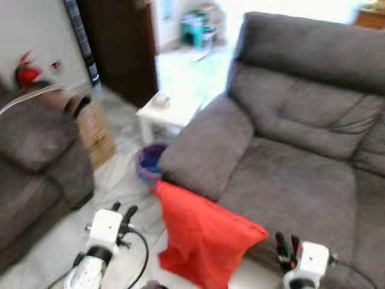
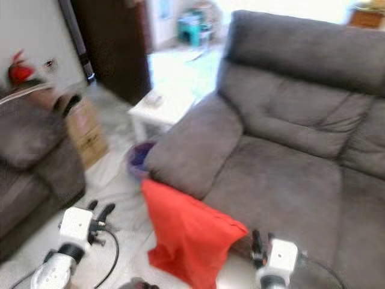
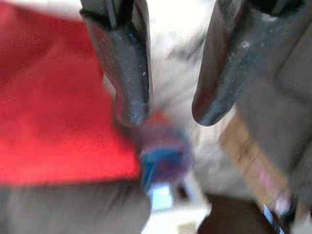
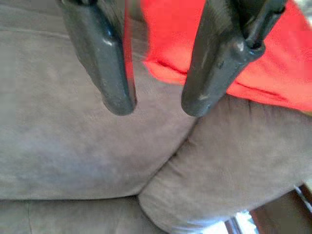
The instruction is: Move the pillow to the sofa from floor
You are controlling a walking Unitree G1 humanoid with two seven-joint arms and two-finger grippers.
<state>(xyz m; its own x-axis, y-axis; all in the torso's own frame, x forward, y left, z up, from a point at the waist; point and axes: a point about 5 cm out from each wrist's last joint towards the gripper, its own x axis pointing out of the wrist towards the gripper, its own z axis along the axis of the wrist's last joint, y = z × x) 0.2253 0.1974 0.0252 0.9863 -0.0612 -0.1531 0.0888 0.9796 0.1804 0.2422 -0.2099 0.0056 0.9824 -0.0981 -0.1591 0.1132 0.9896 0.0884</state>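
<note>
Red pillow [image 1: 204, 238] leans on the sofa [image 1: 289, 174] front; both end effectors, left [image 3: 165, 109] and right [image 4: 156, 105], spread.

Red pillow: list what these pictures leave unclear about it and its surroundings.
- Red pillow: its lower edge is cut off by the eye views' bottom border, so whether it touches the floor cannot be told.
- Purple bin: partly hidden behind the sofa armrest.
- Small item on the white side table: too blurred to identify.
- Left wrist view: motion blur smears the background.
</note>
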